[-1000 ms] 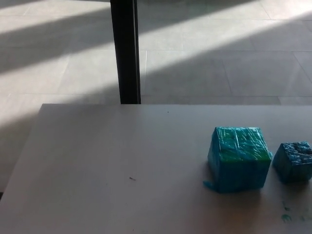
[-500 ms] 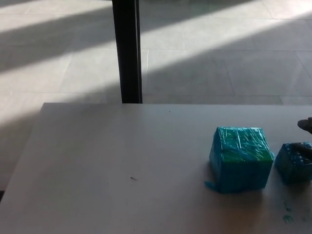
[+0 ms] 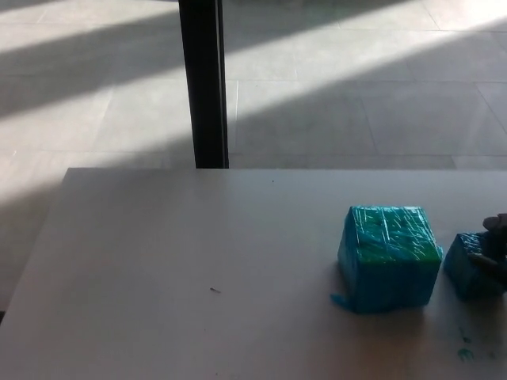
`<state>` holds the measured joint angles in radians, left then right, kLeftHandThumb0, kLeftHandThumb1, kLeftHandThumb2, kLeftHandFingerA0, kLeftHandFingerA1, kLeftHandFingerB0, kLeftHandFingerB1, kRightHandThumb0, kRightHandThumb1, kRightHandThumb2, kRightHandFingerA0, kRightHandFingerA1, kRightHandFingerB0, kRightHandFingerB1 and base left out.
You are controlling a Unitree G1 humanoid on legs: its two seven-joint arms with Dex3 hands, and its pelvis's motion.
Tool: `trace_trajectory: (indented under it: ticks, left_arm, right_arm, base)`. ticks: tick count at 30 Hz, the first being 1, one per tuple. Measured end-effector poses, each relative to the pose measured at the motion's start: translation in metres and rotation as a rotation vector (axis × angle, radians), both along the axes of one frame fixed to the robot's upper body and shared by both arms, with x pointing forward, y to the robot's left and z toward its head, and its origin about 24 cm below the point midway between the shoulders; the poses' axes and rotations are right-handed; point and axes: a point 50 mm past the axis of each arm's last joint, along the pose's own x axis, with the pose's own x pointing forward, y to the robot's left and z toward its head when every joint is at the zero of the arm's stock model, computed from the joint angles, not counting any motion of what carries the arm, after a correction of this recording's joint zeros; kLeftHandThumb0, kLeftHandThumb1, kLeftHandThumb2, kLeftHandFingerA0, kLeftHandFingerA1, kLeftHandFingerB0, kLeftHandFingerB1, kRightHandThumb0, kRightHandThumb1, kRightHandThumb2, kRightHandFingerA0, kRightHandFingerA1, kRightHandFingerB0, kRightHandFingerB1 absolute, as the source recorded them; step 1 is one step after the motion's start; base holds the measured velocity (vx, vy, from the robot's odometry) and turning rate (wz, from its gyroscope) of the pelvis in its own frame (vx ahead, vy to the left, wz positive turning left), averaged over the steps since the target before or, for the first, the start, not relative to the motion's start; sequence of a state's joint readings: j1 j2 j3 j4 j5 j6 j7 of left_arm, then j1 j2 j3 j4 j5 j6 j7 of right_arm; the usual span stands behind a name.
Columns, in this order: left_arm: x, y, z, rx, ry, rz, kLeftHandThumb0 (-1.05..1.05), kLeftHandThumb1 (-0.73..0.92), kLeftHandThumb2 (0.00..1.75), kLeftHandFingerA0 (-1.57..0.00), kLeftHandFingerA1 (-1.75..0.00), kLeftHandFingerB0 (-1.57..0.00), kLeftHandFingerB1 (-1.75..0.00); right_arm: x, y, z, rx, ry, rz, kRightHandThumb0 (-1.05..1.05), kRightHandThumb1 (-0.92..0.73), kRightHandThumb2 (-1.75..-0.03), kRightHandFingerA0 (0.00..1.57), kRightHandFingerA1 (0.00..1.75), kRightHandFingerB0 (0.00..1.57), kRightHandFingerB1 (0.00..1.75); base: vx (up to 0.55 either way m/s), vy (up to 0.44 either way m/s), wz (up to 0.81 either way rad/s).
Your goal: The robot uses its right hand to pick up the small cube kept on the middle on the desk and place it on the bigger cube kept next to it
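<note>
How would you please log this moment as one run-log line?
phase: reach | right hand: at small cube, grasp unclear | big cube: top bare | left hand: unseen

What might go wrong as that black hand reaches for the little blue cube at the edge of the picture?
Only part of the right hand shows, at the small cube, so a poor grip would be hard to spot. The small cube sits close beside the bigger cube; a sideways nudge could push one into the other. Both look wrapped in crinkled shiny film, which may let the fingers slip.
</note>
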<state>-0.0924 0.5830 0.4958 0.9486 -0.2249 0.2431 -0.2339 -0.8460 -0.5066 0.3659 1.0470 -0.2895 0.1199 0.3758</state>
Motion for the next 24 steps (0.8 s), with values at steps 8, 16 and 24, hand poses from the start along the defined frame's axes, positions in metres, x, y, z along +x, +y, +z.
trace_trajectory:
  ticks: [8, 16, 24]
  left_arm:
    - [-0.002, 0.000, -0.002, -0.011, 0.004, 0.010, -1.02, 0.92, 0.67, -0.41, -0.62, -0.39, -0.41]
    - [0.000, -0.001, -0.001, -0.007, -0.003, -0.001, -1.01, 0.92, 0.68, -0.42, -0.58, -0.40, -0.42]
    - [0.000, -0.001, -0.002, -0.014, 0.003, 0.003, -1.01, 0.92, 0.69, -0.43, -0.63, -0.40, -0.42]
  right_arm:
    - [0.004, 0.013, -0.003, -0.006, -0.026, 0.036, -0.97, -0.58, -0.93, 0.18, 0.49, 0.00, 0.00]
    - [0.007, 0.022, -0.003, -0.058, -0.035, 0.087, -0.79, -0.62, -0.59, 0.14, 0.47, 0.00, 0.00]
    - [0.008, 0.028, -0.006, -0.226, -0.070, 0.143, -0.48, -0.50, -0.82, 0.79, 0.96, 0.02, 0.25]
  base:
    - [0.00, 0.000, 0.00]
    - [0.00, 0.000, 0.00]
    - [0.00, 0.000, 0.00]
